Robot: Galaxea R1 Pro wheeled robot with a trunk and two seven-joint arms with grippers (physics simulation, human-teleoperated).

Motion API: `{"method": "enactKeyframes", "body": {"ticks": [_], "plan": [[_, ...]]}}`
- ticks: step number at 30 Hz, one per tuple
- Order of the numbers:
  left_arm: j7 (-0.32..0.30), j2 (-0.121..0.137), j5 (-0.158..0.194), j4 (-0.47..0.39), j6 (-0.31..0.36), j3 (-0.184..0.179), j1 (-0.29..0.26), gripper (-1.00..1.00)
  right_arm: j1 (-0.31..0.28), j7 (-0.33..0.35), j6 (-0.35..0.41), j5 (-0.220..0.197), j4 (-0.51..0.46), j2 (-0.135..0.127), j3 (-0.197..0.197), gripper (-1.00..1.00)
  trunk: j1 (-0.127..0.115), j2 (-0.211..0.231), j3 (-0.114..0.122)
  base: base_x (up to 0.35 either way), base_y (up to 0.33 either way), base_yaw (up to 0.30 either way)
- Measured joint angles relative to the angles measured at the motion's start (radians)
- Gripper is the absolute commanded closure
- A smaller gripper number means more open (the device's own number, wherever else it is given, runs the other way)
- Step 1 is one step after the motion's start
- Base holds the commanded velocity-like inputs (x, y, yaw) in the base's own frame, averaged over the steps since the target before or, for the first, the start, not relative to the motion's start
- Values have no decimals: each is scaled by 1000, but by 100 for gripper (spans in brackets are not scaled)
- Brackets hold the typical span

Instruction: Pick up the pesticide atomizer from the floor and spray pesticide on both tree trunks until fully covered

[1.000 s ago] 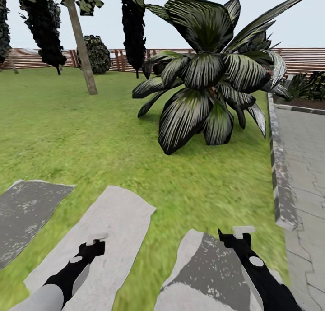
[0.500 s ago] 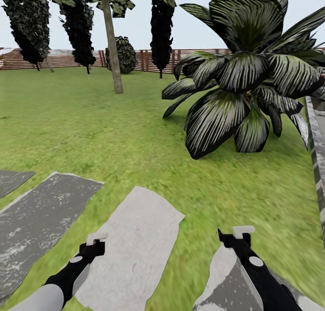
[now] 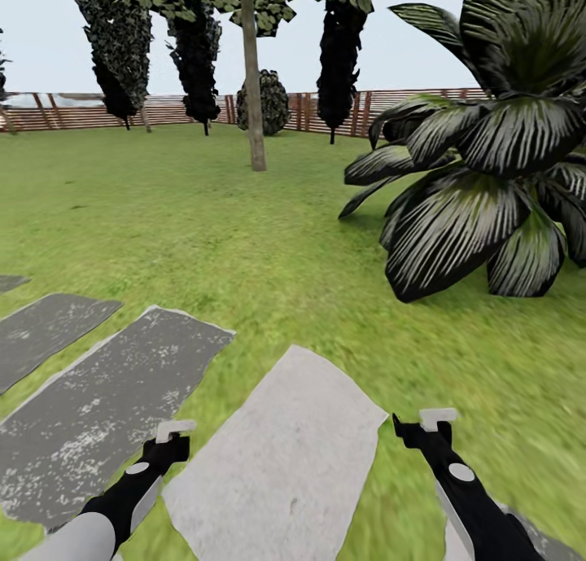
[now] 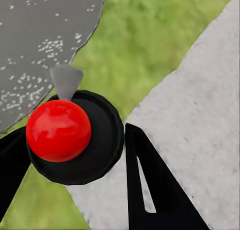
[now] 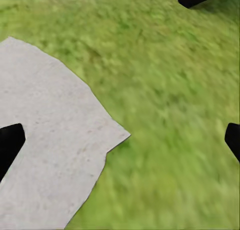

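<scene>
Two arms are reaching forward low in the head view. The left gripper (image 3: 174, 432) is pinching the pesticide atomizer (image 4: 75, 135) between its fingers; in the left wrist view the bottle's black round top with its red spot is sitting pressed between the two dark fingers (image 4: 150, 185), its grey nozzle pointing away, hanging over the seam of grass between two slabs. The right gripper (image 3: 431, 424) is hovering with its jaws spread wide and nothing between them; in the right wrist view its fingertips (image 5: 10, 142) are showing at opposite edges, over the border of a pale slab and grass. Four grey stepping stones (image 3: 277, 471) are lying in a row just ahead, a fifth corner showing under the right arm, with narrow green strips between them. To the right, one big palm (image 3: 480, 178) is spreading its striped leaves low over the floor (image 3: 203, 219), closing that side. Straight ahead and to the left the lawn is lying wide and open. Farther on, one tree trunk (image 3: 253, 89) is standing upright, with bare grass all round its foot. Behind it three dark narrow trees and one round bush (image 3: 264, 103) are standing just before the slatted fence (image 3: 73, 111), which is edging the garden.
</scene>
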Motion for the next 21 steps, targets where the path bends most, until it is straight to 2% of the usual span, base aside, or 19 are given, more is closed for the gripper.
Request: {"method": "enactKeyframes", "body": {"ticks": [12, 21], "plan": [[0, 0, -1, 1, 0, 0, 0, 100, 0, 0, 1, 0, 0, 0, 1, -100, 0, 0, 0, 202, 278, 262], [0, 0, -1, 1, 0, 2, 0, 100, 0, 0, 1, 0, 0, 0, 0, -100, 0, 0, 0, 230, 252, 38]]}}
